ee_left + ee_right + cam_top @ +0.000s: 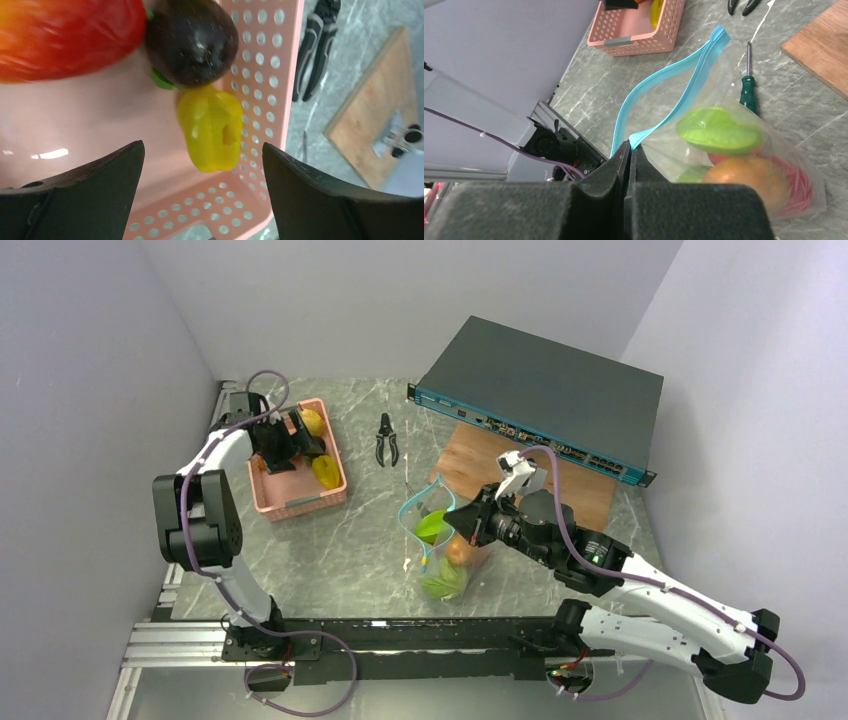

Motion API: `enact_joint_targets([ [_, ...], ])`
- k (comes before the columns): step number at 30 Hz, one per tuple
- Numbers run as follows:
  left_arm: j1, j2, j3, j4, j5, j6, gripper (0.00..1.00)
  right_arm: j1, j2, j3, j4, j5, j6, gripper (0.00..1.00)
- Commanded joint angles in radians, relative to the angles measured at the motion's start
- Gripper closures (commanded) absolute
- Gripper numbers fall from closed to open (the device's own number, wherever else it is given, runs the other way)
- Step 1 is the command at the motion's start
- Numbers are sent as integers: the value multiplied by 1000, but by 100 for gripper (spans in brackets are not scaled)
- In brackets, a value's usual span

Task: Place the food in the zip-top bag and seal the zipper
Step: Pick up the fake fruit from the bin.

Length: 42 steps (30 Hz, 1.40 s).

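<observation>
The clear zip-top bag [444, 550] stands mid-table with its mouth open, holding green, orange and red food [724, 131]. My right gripper [630, 150] is shut on the bag's teal zipper strip [659, 90] and holds it up; the gripper also shows in the top view [478, 524]. My left gripper [202, 172] is open and empty, inside the pink basket [300, 492], just above a yellow pepper [212, 127]. A dark purple eggplant [190, 40] and a red-orange fruit [65, 35] lie beyond it.
Black pliers [387, 440] lie right of the basket. A green-handled screwdriver [748, 92] lies beside the bag. A wooden board [520, 475] and a dark network switch [545, 395] sit at the back right. Walls close in on both sides.
</observation>
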State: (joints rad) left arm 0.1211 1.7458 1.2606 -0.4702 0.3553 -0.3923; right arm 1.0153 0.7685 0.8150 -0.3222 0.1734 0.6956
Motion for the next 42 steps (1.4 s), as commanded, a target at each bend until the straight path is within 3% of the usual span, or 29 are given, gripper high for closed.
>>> enact_joint_targets([
  [1, -3, 13, -33, 46, 213, -119, 7, 3, -25, 49, 29, 4, -13, 100],
  [14, 0, 109, -226, 284, 287, -397, 6, 3, -55, 37, 17, 12, -3, 100],
  [19, 0, 143, -245, 318, 258, -416, 9, 3, -51, 29, 27, 5, 2, 100],
  [37, 0, 106, -231, 292, 236, -379, 46, 4, -54, 22, 28, 6, 7, 100],
  [42, 2, 50, -230, 287, 224, -366, 49, 3, -54, 25, 26, 5, 8, 100],
])
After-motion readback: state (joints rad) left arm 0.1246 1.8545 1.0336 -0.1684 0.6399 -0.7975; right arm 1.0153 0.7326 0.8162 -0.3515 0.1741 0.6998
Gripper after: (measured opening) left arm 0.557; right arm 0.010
